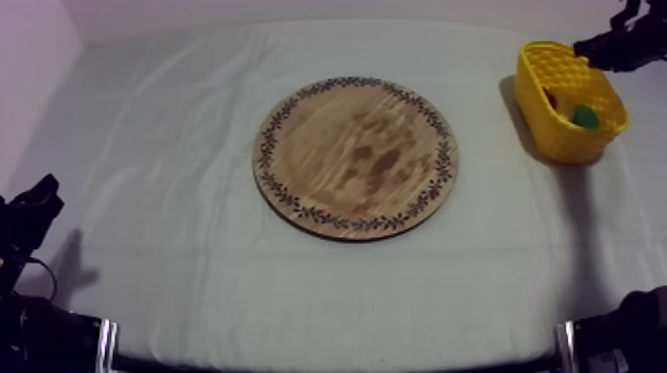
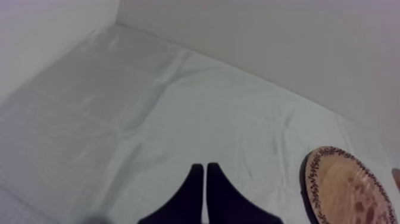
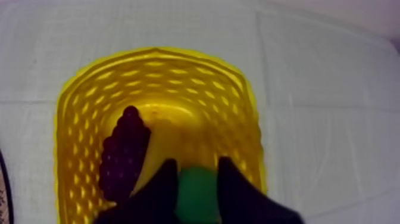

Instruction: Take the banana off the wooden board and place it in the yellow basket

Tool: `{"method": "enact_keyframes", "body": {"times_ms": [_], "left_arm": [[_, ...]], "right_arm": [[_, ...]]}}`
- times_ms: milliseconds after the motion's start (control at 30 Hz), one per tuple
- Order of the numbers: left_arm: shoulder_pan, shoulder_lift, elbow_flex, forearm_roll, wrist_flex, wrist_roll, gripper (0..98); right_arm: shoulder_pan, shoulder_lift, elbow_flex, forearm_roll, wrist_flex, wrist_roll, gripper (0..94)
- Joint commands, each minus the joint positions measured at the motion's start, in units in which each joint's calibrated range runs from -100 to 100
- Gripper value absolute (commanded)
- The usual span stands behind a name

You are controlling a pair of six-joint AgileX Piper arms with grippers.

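Note:
The round wooden board (image 1: 352,159) lies bare in the middle of the table. At the far right stands the yellow basket (image 1: 556,74). My right gripper (image 1: 586,47) hovers over its far end. From the right wrist, the gripper (image 3: 197,162) is open above the basket (image 3: 77,119). A smooth yellow banana (image 3: 153,152) lies on the basket floor beside a dark bunch of grapes (image 3: 124,155). A green pear (image 3: 196,190) shows in the gap between the fingers, down in the basket. My left gripper (image 1: 40,193) hovers at the left, shut (image 2: 205,167) on nothing.
The green pear (image 1: 586,117) sits at the basket's near end. Bare cloth surrounds the board (image 2: 342,190). A wall runs along the table's far edge and left side.

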Motion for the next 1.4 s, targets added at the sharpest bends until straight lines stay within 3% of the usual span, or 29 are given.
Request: {"method": "enact_keyframes", "body": {"times_ms": [0,133,333,467,667,967,1233,1367], "left_arm": [[0.0,0.0,0.0,0.0,0.0,0.0,0.1],[0.0,0.0,0.0,0.0,0.0,0.0,0.1],[0.0,0.0,0.0,0.0,0.0,0.0,0.1],[0.0,0.0,0.0,0.0,0.0,0.0,0.1],[0.0,0.0,0.0,0.0,0.0,0.0,0.1],[0.0,0.0,0.0,0.0,0.0,0.0,0.1],[0.0,0.0,0.0,0.0,0.0,0.0,0.1],[0.0,0.0,0.0,0.0,0.0,0.0,0.1]], "right_arm": [[0.3,-2.8,2.9,-1.4,-1.4,0.9,6.8],[0.9,-9.6,10.5,-5.8,-4.1,4.5,2.2],[1.4,-22.5,23.1,-17.3,-4.1,15.0,0.9],[1.1,-32.1,31.2,-20.7,-1.8,18.3,0.8],[-0.1,-47.2,41.0,-20.0,4.1,17.9,0.7],[-3.6,-72.5,52.2,-15.8,16.3,13.7,0.7],[-6.4,-91.6,61.0,-11.9,20.1,9.0,0.7],[-7.4,-96.7,62.5,-11.8,21.3,8.0,0.6]]}}
